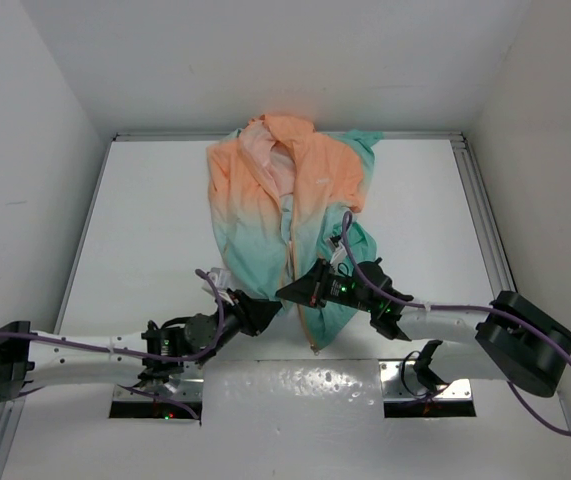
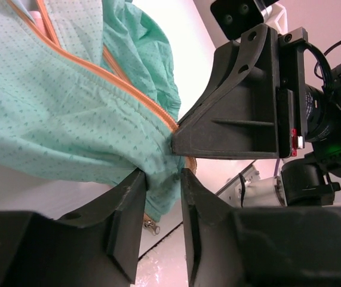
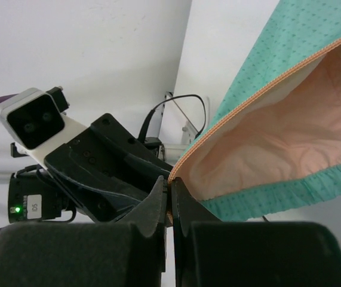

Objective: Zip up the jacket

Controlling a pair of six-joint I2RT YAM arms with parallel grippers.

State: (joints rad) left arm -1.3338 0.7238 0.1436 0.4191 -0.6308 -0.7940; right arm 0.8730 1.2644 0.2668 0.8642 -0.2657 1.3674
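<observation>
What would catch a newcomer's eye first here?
A peach-to-mint jacket lies at the table's far middle, its orange zipper undone. At its near hem, the right end effector pinches the zipper edge, and the left end effector closes on teal fabric.

Setting: robotics lab test cell. Indicators: white table (image 1: 155, 240) enclosed by plain white walls (image 1: 25, 150), metal rail (image 1: 480, 220) along its edge, left arm (image 1: 75, 350) and right arm (image 1: 445, 325) bolted down, purple cable (image 1: 455, 307) exposed.
</observation>
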